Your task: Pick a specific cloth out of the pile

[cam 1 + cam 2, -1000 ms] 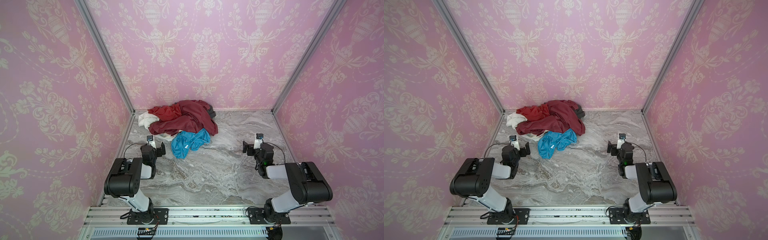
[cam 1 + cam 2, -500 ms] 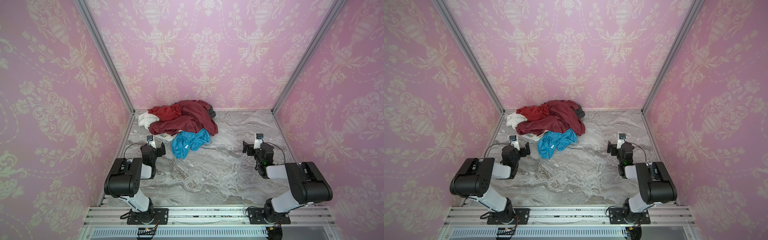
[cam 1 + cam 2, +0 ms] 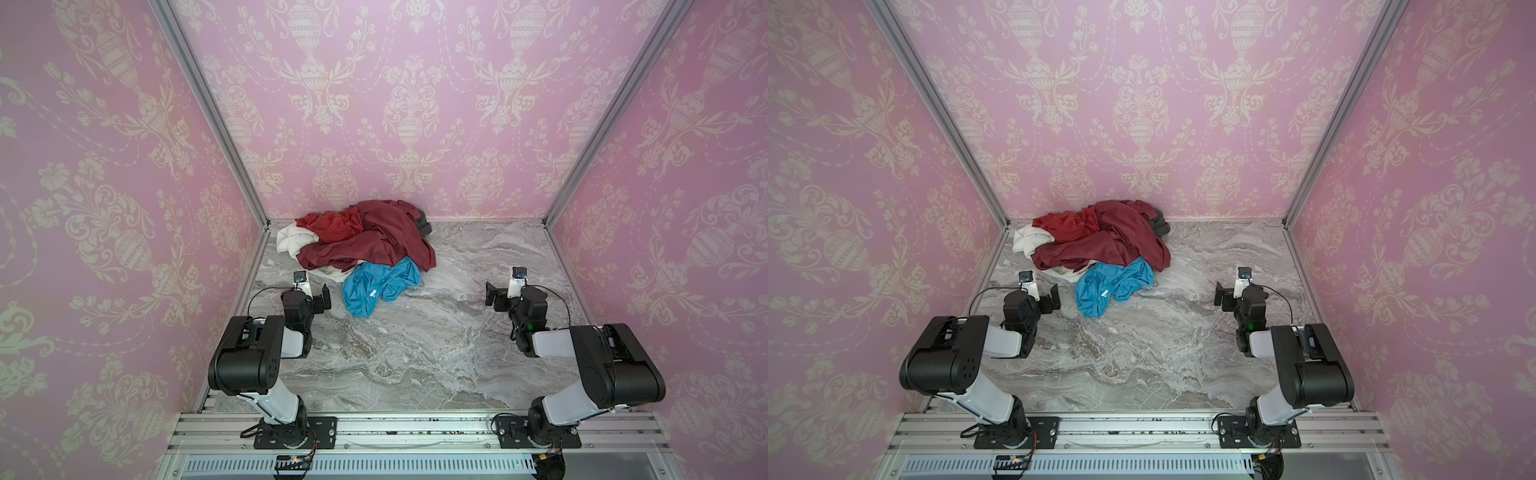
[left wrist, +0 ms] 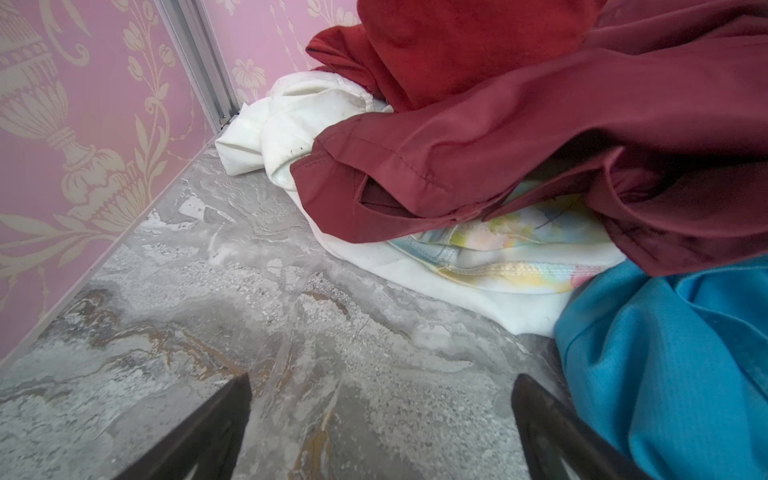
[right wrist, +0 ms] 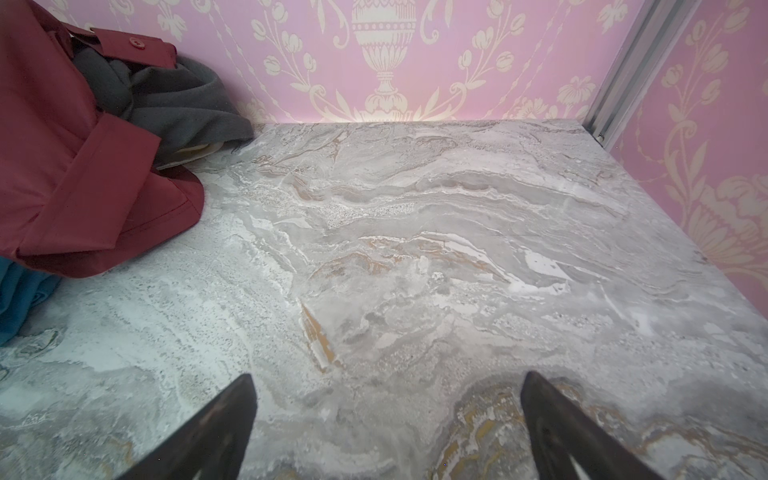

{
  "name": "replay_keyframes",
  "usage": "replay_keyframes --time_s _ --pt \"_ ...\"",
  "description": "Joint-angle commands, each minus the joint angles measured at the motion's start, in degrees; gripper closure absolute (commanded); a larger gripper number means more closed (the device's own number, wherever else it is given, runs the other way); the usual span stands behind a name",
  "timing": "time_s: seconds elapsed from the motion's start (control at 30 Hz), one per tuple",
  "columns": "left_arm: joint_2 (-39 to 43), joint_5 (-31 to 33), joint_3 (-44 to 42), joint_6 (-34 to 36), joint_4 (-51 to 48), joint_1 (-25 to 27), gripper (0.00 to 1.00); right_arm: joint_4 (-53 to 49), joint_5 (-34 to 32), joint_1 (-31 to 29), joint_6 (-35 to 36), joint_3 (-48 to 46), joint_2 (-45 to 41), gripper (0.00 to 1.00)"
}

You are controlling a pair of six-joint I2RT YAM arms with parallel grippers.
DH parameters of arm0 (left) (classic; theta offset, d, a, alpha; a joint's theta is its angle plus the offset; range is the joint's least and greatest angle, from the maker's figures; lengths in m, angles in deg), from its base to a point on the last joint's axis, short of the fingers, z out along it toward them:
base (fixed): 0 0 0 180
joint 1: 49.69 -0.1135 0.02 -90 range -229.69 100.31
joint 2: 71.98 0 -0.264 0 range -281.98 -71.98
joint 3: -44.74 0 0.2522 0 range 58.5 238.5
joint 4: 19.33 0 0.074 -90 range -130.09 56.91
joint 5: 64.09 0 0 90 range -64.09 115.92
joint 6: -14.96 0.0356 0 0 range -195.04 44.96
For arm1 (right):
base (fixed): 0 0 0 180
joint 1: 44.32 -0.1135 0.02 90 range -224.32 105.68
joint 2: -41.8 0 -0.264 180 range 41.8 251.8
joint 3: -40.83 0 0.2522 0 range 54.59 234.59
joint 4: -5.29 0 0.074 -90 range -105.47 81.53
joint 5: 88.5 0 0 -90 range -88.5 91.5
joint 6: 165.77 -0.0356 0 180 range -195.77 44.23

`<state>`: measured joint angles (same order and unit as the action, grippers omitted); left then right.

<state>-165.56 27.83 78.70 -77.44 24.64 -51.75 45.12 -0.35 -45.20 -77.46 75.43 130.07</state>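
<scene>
The pile (image 3: 365, 245) sits at the back left of the marble table (image 3: 436, 340). The white cloth (image 3: 291, 243) pokes out at the pile's left edge, partly under dark red garments (image 3: 374, 241), and a blue shirt (image 3: 376, 286) lies in front. The left gripper (image 4: 380, 386) and right gripper (image 5: 386, 378) are spread wide and hold nothing. Nothing has moved since a second ago.

Overhead pair; low wrist views, seemingly toward pile (image 4: 540, 104)
</scene>
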Motion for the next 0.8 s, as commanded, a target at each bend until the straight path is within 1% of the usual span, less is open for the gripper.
replay_keyframes --time_s 0.0,0.23,0.37,0.77 --pt "-0.1 1.8 0.6 0.9 -0.5 0.2 0.01 0.7 0.7 -0.2 -0.5 -0.2 -0.1 0.0" --pt "0.0 1.7 0.4 1.0 -0.2 0.2 0.01 4.3 0.8 -1.1 0.6 -2.5 -0.8 0.0" --pt "0.5 0.6 0.0 1.8 0.0 0.7 0.01 5.9 0.6 -1.3 0.9 -3.4 -1.0 0.0" --pt "3.8 3.2 -0.8 2.6 -1.3 2.1 0.01 8.3 -1.8 -1.9 1.0 -6.8 -5.6 0.0"
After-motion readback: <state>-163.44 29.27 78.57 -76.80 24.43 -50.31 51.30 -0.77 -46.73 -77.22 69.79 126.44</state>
